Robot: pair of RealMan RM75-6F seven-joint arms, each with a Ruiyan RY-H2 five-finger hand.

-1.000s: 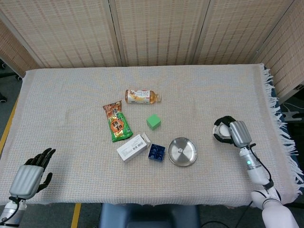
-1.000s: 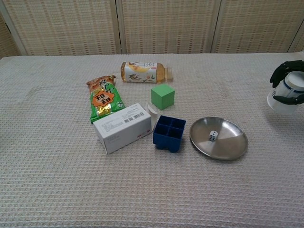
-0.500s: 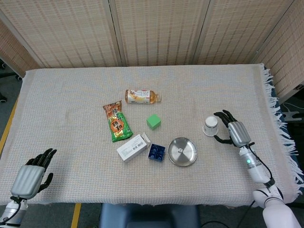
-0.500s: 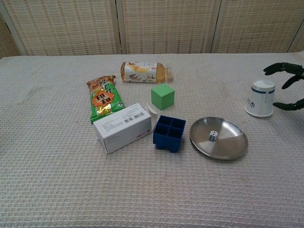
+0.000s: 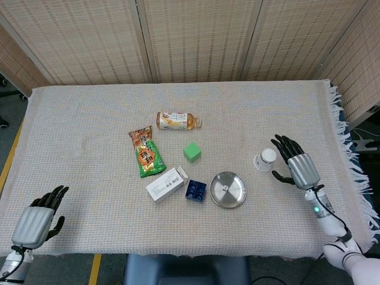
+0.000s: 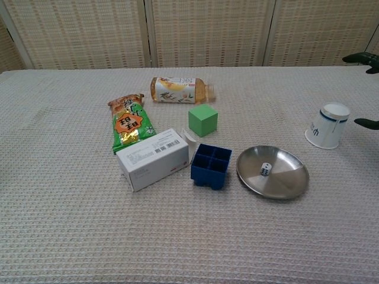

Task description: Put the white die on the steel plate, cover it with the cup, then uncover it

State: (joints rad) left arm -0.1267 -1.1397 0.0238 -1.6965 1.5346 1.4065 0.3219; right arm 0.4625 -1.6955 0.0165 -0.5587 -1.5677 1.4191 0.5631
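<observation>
The white die [image 6: 266, 168] lies uncovered in the steel plate [image 6: 287, 183], seen also in the head view as a small speck on the plate [image 5: 234, 196]. The white cup [image 6: 328, 125] stands upside down on the cloth to the right of the plate, slightly tilted; the cup [image 5: 265, 158] shows in the head view too. My right hand [image 5: 297, 166] is just right of the cup, fingers spread, holding nothing. Only its fingertips [image 6: 362, 58] reach the chest view's right edge. My left hand [image 5: 38, 219] is held above the table's front left corner, fingers apart, empty.
Left of the plate stand a blue compartment tray [image 6: 211, 165], a white box [image 6: 153, 158], a green snack packet [image 6: 128, 127], a green cube [image 6: 203, 119] and a lying drink bottle [image 6: 177, 90]. The cloth's fringed edge [image 5: 350, 154] runs along the right.
My right hand set the cup down right of the plate, let go and drew back to the right with fingers spread. The left hand stayed put.
</observation>
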